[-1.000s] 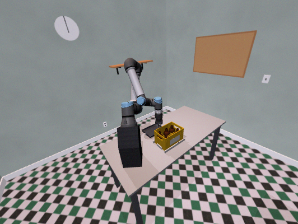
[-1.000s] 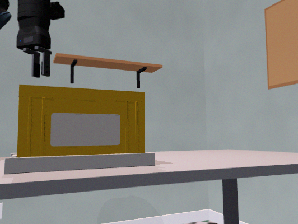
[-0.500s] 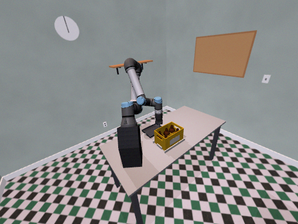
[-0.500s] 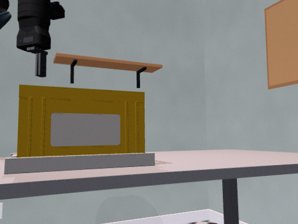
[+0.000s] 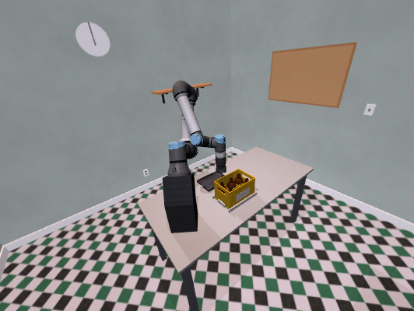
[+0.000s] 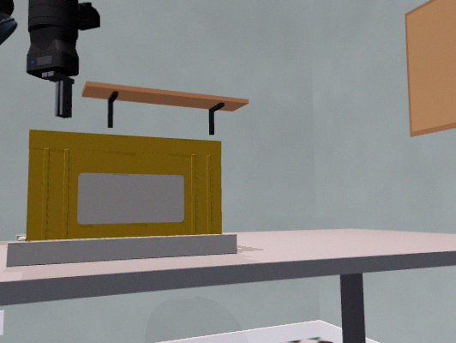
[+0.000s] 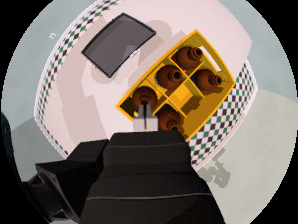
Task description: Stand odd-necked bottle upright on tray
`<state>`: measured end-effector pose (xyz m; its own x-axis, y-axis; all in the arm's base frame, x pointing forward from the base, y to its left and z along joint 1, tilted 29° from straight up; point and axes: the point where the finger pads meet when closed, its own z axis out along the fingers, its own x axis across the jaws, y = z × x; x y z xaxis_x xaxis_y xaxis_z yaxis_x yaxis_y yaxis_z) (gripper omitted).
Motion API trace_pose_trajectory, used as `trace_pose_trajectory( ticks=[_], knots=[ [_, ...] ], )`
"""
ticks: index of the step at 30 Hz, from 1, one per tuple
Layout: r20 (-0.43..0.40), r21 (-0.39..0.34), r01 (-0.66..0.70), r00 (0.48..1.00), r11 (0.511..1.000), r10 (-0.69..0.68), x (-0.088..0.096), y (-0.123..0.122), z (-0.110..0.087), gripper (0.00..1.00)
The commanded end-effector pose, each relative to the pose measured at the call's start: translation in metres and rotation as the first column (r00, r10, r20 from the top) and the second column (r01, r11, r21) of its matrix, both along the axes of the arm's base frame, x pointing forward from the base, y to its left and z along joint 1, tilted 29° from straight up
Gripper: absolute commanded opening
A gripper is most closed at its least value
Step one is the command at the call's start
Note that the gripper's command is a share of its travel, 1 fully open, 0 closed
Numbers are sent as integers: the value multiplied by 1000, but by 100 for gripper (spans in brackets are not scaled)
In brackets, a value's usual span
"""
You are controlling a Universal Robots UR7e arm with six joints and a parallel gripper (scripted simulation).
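End effector [image 5: 221, 174] [image 6: 63, 116] [image 7: 145, 111] — shut, above crate [image 5: 235, 192] [image 6: 129, 160] [image 7: 176, 42].

Gripper [image 5: 222, 176] [image 6: 63, 116] [image 7: 145, 111], mine, one. Fingers [image 6: 64, 98], two. Condition one second ago: parted, a strip of wall showing between them in the exterior view. Condition half a second ago: drawn together, the strip gone. Condition now: shut, with nothing between. Direction of change: each finger inward, toward the other, the pair now reading as one narrow dark block in my exterior view.
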<state>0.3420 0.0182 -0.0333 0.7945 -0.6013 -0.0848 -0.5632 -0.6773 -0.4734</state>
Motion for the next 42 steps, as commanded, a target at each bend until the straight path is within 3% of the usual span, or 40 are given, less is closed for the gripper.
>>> trace_pose_trajectory(
  ticks=[1,5,9,11,15,19,23,32,33,42],
  knots=[
    [-1,-3,0,1000,1000,0,13,-5,3,0],
    [-2,-6,1,1000,1000,-1,44,-11,11,0],
    [-3,-8,1,1000,1000,-1,88,-13,23,0],
    [-3,-8,1,1000,1000,-1,88,-13,23,0],
    [-1,-6,1,1000,1000,-1,132,-6,36,0],
    [1,-2,1,1000,1000,-1,162,3,45,0],
    [2,0,0,1000,1000,0,173,7,48,0],
    [2,0,0,1000,1000,0,174,8,48,0],
    [2,0,0,1000,1000,0,174,8,48,100],
    [2,0,0,1000,1000,0,174,8,48,100]
  ],
)
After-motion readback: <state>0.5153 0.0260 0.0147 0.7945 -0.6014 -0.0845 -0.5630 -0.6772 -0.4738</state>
